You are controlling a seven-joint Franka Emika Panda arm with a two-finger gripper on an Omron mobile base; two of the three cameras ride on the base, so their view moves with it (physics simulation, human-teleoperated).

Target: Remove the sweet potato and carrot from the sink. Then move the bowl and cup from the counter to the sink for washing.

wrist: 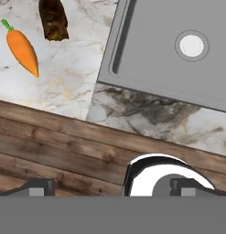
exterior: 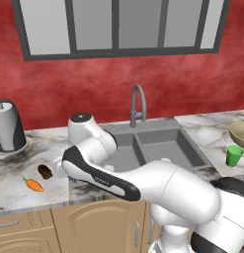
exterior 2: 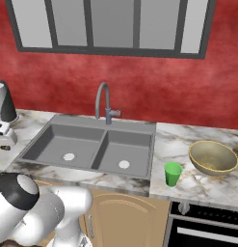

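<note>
The surface [wrist: 64, 87] looks like polished marble, white-grey with dark veins. The sink [wrist: 178, 73] is matt grey metal, smooth. The carrot [wrist: 23, 51] has smooth orange skin; the sweet potato [wrist: 53, 20] looks rough, dull brown. The bowl [exterior 2: 213, 157] shows a shiny rim; the cup [exterior 2: 173, 173] is plain green plastic.

One carrot [exterior: 33, 184], one sweet potato [exterior: 45, 171], one bowl [exterior 2: 213, 157], one cup [exterior 2: 172, 173], one two-basin sink [exterior 2: 58, 120].

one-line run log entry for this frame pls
sweet potato: on counter, left of sink | carrot: on counter | bowl, cup: on counter right of sink | end effector: open, holding nothing
</note>
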